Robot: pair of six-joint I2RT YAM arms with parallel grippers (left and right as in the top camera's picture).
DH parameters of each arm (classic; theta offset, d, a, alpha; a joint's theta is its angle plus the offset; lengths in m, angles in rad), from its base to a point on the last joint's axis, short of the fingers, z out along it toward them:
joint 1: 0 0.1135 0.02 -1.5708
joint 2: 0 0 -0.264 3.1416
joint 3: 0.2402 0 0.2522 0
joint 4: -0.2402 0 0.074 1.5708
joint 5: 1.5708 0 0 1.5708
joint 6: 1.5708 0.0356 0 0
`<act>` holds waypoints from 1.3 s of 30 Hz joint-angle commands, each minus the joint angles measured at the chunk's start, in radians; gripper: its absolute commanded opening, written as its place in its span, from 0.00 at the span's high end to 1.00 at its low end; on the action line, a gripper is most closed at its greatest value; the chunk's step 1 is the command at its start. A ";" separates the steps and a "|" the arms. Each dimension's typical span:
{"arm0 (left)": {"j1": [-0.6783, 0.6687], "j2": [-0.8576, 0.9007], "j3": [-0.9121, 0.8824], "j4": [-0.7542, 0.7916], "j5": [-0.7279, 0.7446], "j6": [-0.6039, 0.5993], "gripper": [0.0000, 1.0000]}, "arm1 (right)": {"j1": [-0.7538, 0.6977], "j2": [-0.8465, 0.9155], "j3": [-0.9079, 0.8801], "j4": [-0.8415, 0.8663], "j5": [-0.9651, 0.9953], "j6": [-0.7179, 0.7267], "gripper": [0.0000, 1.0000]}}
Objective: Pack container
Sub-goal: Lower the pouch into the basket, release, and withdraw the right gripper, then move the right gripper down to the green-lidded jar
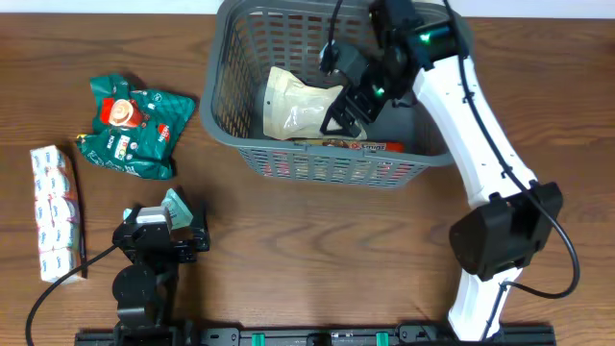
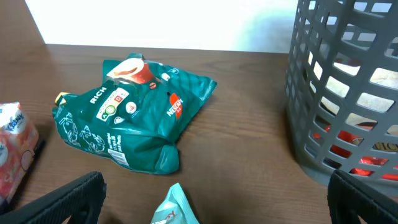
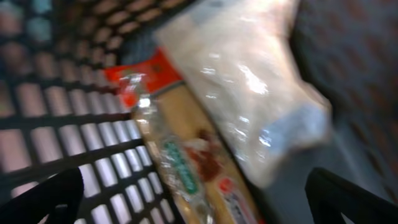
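Note:
The dark grey slotted basket [image 1: 236,144] stands at the top middle of the table; its wall also shows in the left wrist view [image 2: 323,99]. Inside lie a cream bag [image 1: 293,108] and a long red and tan packet [image 1: 351,145], both blurred in the right wrist view, the bag [image 3: 261,81] above the packet [image 3: 186,162]. My right gripper [image 1: 348,113] is open and empty inside the basket, just above them. My left gripper [image 1: 161,227] is open near the front left, with a small teal packet [image 1: 176,205] [image 2: 177,208] on the table below its fingers.
A green coffee bag [image 1: 133,125] [image 2: 134,109] lies left of the basket. A white and pink tissue pack [image 1: 53,211] [image 2: 12,146] lies at the far left beside a black cable [image 1: 79,216].

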 commanded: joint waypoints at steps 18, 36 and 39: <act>0.004 -0.007 -0.023 -0.008 0.011 0.010 0.01 | -0.437 -0.220 0.159 -0.335 0.551 0.893 0.01; 0.004 -0.007 -0.023 -0.008 0.011 0.010 0.01 | -0.485 -0.220 -0.334 -0.152 0.607 1.018 0.01; 0.004 -0.007 -0.023 -0.008 0.011 0.010 0.02 | -0.492 -0.220 -0.422 -0.097 0.606 1.054 0.01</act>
